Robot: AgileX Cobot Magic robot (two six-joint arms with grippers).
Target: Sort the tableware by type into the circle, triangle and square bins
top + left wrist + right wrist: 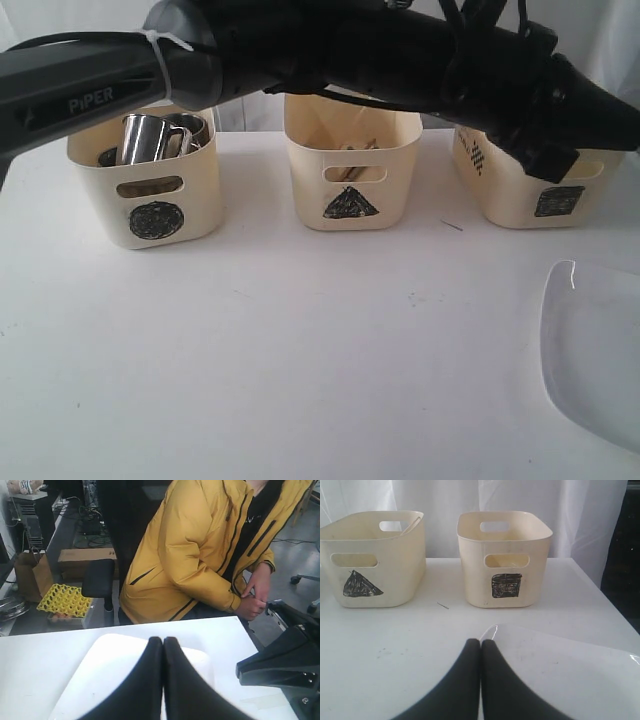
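Closest to the exterior camera, the clear plate (595, 350) lies flat on the tabletop (300, 350) at 4 o'clock, partly out of frame. Both tools are pinched narrow and empty. The right tool (481, 642) is held back from the plate's rim; the left tool (163, 640) appears to hang above it. The square bin (510, 195) stands at the plate's 12 o'clock, so the right arm seems better placed. The triangle bin (395, 190) and circle bin (195, 200) stand at 10 o'clock.

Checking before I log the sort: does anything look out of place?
The clear plate lies on the table, not in any bin. A thin dark sliver also lies on the table between the triangle bin and the square bin.
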